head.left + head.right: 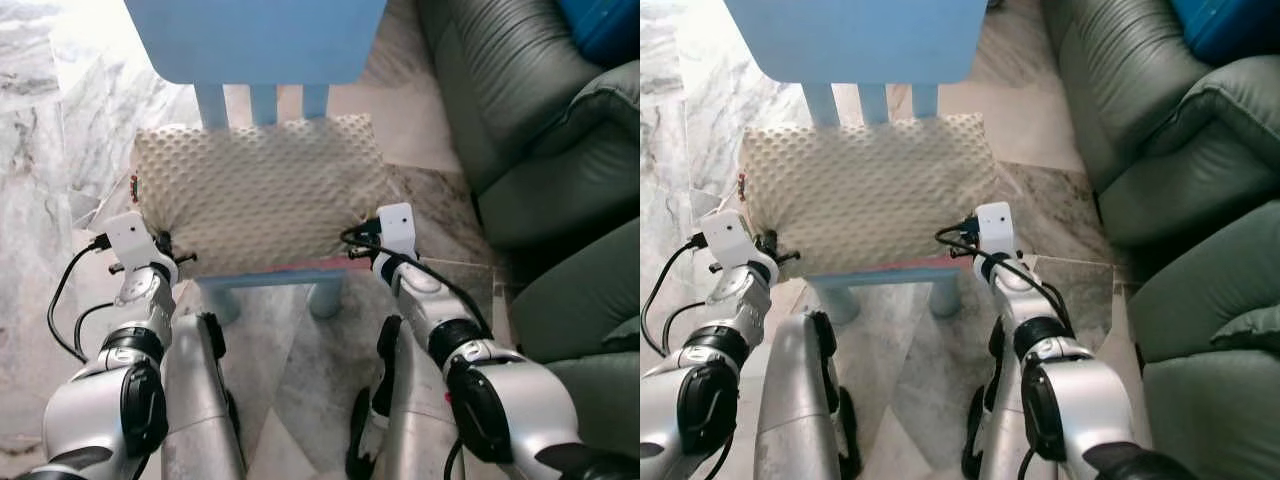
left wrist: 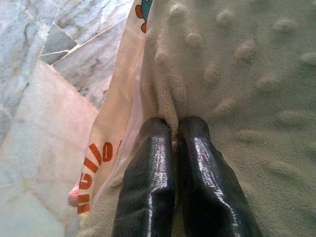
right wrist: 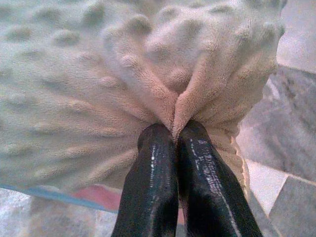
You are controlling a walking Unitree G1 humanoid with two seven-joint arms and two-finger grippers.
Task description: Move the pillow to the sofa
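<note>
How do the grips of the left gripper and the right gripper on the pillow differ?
The left gripper pinches the pillow at its left end, beside a printed label; the right gripper pinches the right end, near a corner. The fabric bunches into a deeper fold at the right gripper than at the left. Both have their jaws shut on the bumpy cream fabric while the pillow lies on the blue chair.
</note>
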